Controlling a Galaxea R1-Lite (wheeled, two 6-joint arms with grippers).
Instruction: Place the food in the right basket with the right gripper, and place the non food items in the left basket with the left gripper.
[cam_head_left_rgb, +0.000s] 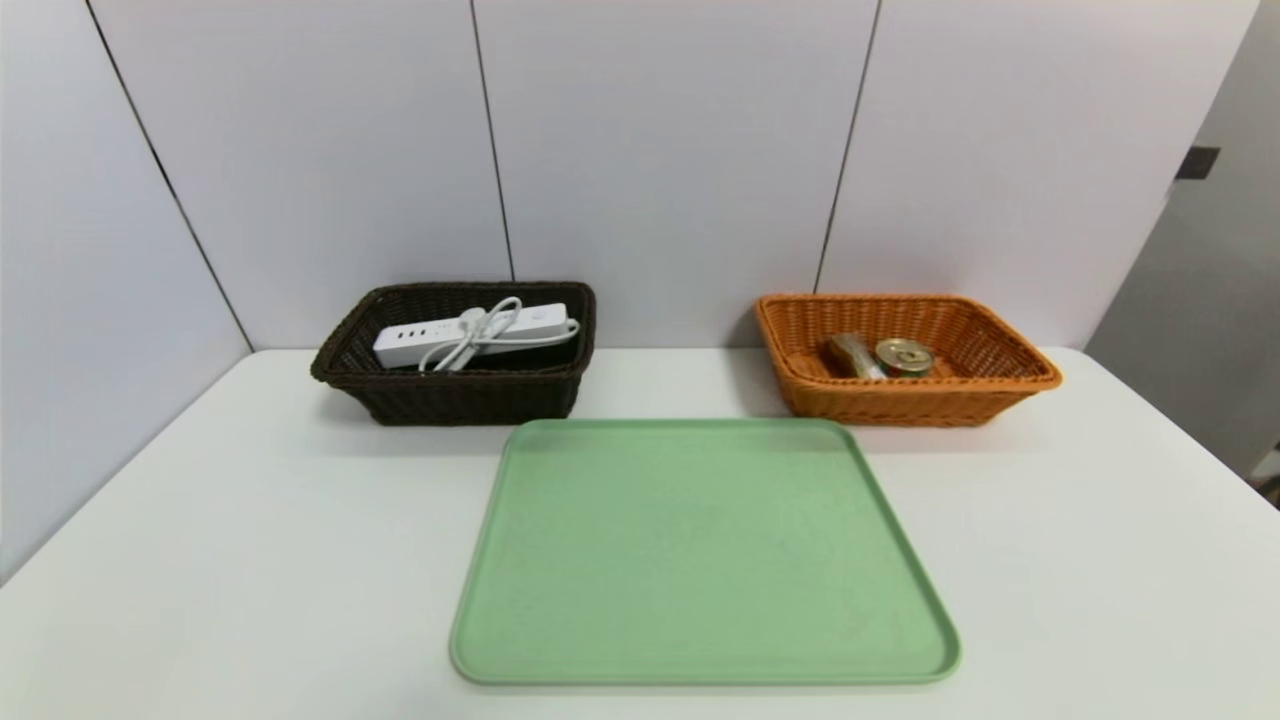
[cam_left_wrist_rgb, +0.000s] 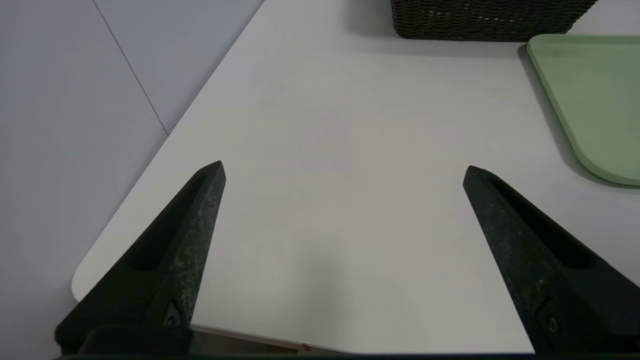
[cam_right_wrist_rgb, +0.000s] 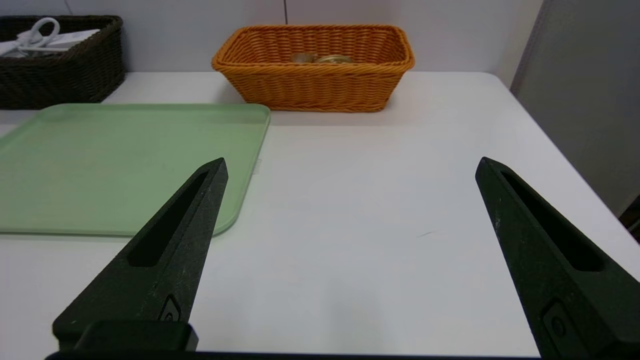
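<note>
While both baskets stand along the back of the white table (cam_head_left_rgb: 250, 560), you have the dark brown basket (cam_head_left_rgb: 470, 398) in the upper left of the head view and the orange basket (cam_head_left_rgb: 910, 405) in the upper right, each near the wall (cam_head_left_rgb: 660, 150). Inside the dark one you can see a white power strip (cam_head_left_rgb: 540, 322), lying at a slant, with its white cable (cam_head_left_rgb: 483, 340) looped over the top. In the orange one you find a can (cam_head_left_rgb: 903, 357) with a metal lid at the middle of the basket, and just beside it, on its left in the head view, a small wrapped item (cam_head_left_rgb: 853, 355), tilted; you cannot tell what it contains. Between and in front of the baskets, the green tray (cam_head_left_rgb: 700, 550) fills the lower middle of the head view, bare across its surface.

Your left gripper (cam_left_wrist_rgb: 345, 163) hangs over the table's left part, its two fingers spread wide, with nothing held between them. Your right gripper (cam_right_wrist_rgb: 355, 157) is over the table's right part, its fingers also wide apart and holding nothing. In the right wrist view, you see the orange basket at the upper middle and the dark one at the upper left.
</note>
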